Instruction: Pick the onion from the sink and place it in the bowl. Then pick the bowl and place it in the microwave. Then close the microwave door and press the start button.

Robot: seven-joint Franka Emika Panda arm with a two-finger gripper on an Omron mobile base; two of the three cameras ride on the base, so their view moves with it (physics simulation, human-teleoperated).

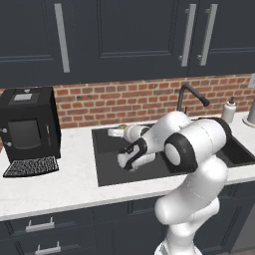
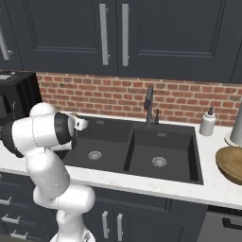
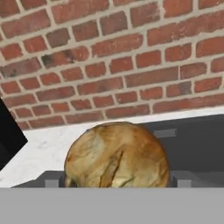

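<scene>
A: Over the left basin of the sink (image 2: 101,137) we're on step one, the onion (image 3: 117,155) pick. Nothing is in the bowl (image 2: 231,163) yet; it sits on the surface at the far right, well apart from the arm.

B: State of the fingers?

A: The tips are hard to make out. In the hand view the onion fills the low centre and two small dark-grey stubs (image 3: 51,180) flank it at the bottom edge; we take those as the fingers. They stand wide, close to full spread, one each side of the onion. We judge that they touch the skin. We judge the onion gripped.

B: Where's the onion relative to the sink?

A: At the back of the left basin, near the rear wall, brick backsplash (image 3: 109,57) just behind. In the left base view a pale yellowish patch shows at the rear rim beside the wrist; likely the same onion, too small to be sure.

B: Next move?

A: We carry the onion right toward the bowl, held between the fingers. It's round with papery skin, so an off-centre pinch could squirt it out. After that set it down in the bowl.
</scene>
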